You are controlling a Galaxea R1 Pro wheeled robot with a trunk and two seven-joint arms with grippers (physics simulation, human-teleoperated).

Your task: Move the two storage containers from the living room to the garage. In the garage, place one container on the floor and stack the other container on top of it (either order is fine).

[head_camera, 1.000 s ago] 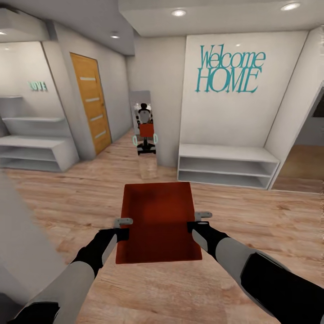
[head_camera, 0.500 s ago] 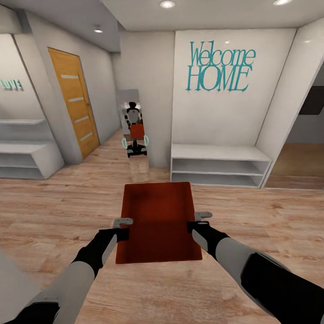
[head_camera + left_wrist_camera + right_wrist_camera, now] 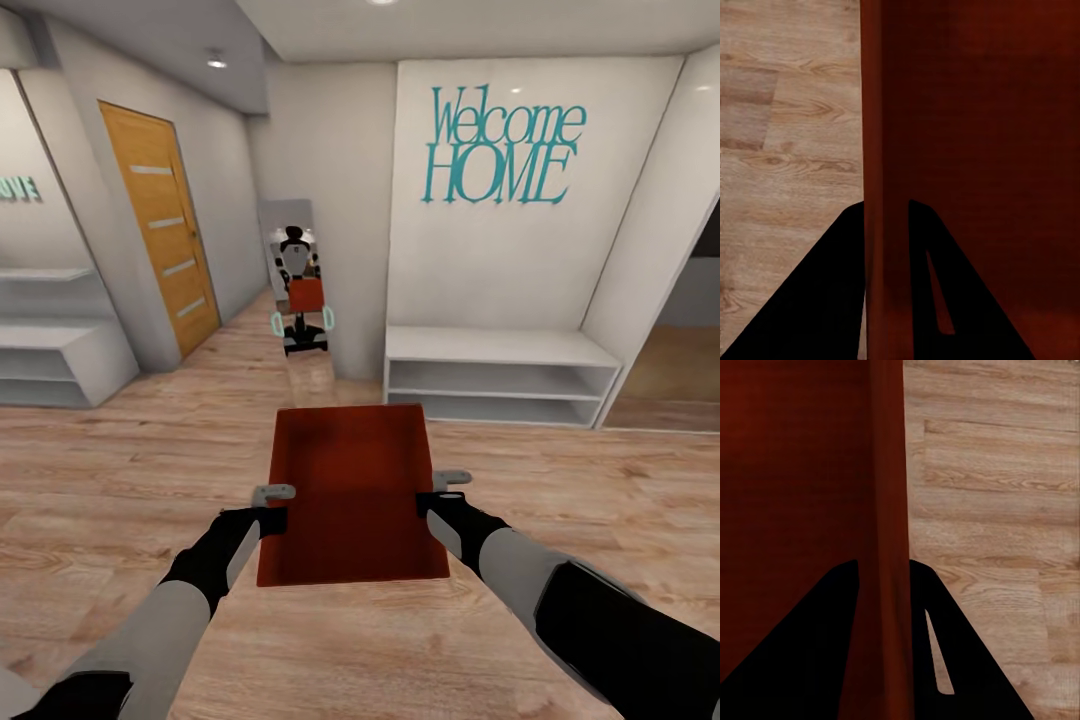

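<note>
So the robot's carrying one storage container out in front of its chest, over light wood plank flooring, so by my read it's not in the garage yet. The left gripper is clamped onto the container's left wall and the right gripper onto the right wall; in each wrist view the thin wall runs straight between the two dark fingers, one inside and one outside.

What worries me: both holds are just pinches on a thin rim. If the arms drift apart or together while the base rolls, the bin could twist or slip out. Also there's a white shelf unit ahead and a wooden door off to the left, so a wide turn might clip the container's front edge.
</note>
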